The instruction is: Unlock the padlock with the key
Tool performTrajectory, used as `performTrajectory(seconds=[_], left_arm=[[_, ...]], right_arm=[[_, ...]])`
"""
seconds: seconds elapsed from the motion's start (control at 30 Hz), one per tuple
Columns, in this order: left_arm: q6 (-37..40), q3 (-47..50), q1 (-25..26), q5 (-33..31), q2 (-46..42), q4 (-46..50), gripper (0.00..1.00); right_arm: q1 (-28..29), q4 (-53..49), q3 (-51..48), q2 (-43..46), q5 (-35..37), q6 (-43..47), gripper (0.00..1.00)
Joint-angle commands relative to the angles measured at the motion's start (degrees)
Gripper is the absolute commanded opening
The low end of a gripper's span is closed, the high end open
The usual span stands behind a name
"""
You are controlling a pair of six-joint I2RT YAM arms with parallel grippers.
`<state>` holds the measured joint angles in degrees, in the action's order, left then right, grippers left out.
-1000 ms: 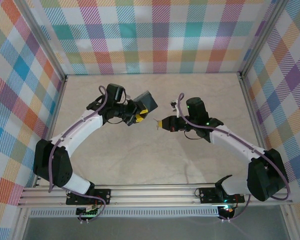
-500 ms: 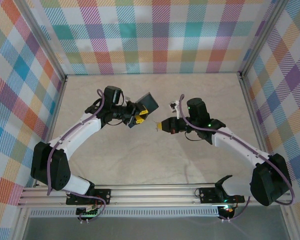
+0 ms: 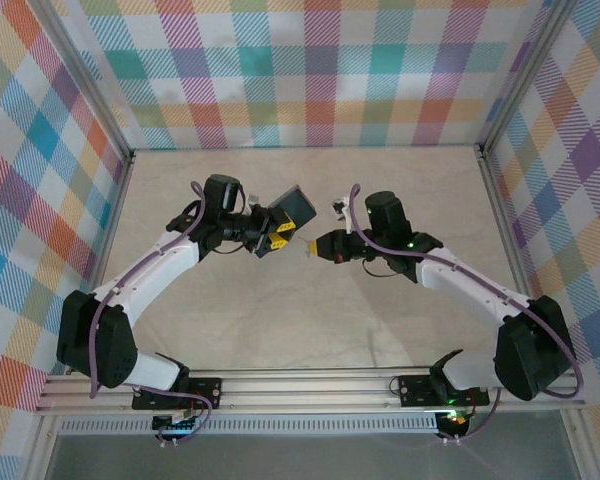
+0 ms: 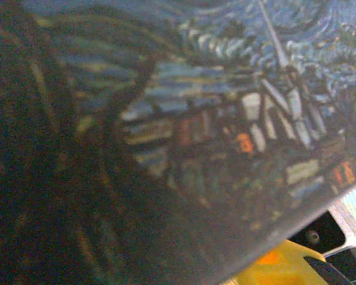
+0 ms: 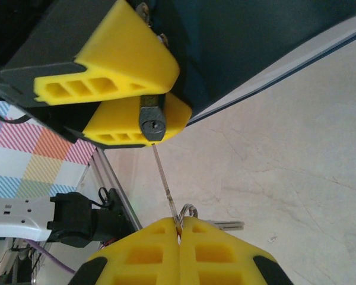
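My left gripper (image 3: pixel 278 236) is shut on the small dark padlock (image 5: pixel 152 122), which is pinched between its yellow fingers (image 5: pixel 107 71) with the keyhole facing my right gripper. The blue swirly-painted tin box (image 3: pixel 294 207) hangs off the padlock, lifted above the table, and its painted face (image 4: pixel 225 119) sits close against the left wrist camera. My right gripper (image 5: pixel 179 228) is shut on the key (image 5: pixel 164 178) by its ring. The thin blade points up at the keyhole, and its tip is still short of the padlock. A second key (image 5: pixel 225 224) sticks out sideways from the ring.
The pale marble tabletop (image 3: pixel 310 310) lies below both grippers. Plaid walls close in the back and sides. An aluminium rail (image 3: pixel 310 385) with the arm bases runs along the near edge.
My right gripper has moved left with the key, closing the gap to the padlock. The left gripper and box have shifted slightly and turned toward it.
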<state>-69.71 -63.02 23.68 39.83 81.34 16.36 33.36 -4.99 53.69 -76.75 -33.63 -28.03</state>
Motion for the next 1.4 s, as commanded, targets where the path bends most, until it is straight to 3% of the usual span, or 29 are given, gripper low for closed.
performTrajectory(seconds=[0.0,0.5,0.67,0.73,0.8,0.9,1.17,1.37], left_arm=[[0.20,0.01,-0.65,2.24,-2.87,-3.46,0.23],[1.02,0.27,-0.65,1.93,-3.17,-2.44,0.23],[5.47,-1.04,-0.65,-0.35,-3.34,3.84,0.22],[11.27,-2.96,-0.67,-3.68,-2.87,10.37,0.22],[19.14,-5.85,-0.65,-11.03,-1.85,19.90,0.22],[23.08,-5.48,-0.58,-16.94,-0.15,22.70,0.21],[28.15,-10.41,4.66,-31.28,4.55,31.53,0.20],[22.35,-13.04,8.35,-33.48,4.31,41.26,0.20]], right_arm=[[0.55,1.90,1.68,-0.50,0.27,0.08,0.00],[1.09,2.93,1.68,-1.56,0.94,-1.15,0.00],[1.09,1.57,1.18,-1.65,2.61,-1.33,0.00],[1.02,0.84,0.68,-1.52,2.90,-1.33,0.00],[0.87,0.30,-0.32,-1.14,3.73,-1.40,0.00],[0.47,0.40,-2.11,-0.77,3.87,-2.01,0.00],[0.35,-1.17,-3.24,0.02,3.75,-1.92,0.00],[-0.14,-4.83,-2.16,1.52,4.54,-1.13,0.00]])
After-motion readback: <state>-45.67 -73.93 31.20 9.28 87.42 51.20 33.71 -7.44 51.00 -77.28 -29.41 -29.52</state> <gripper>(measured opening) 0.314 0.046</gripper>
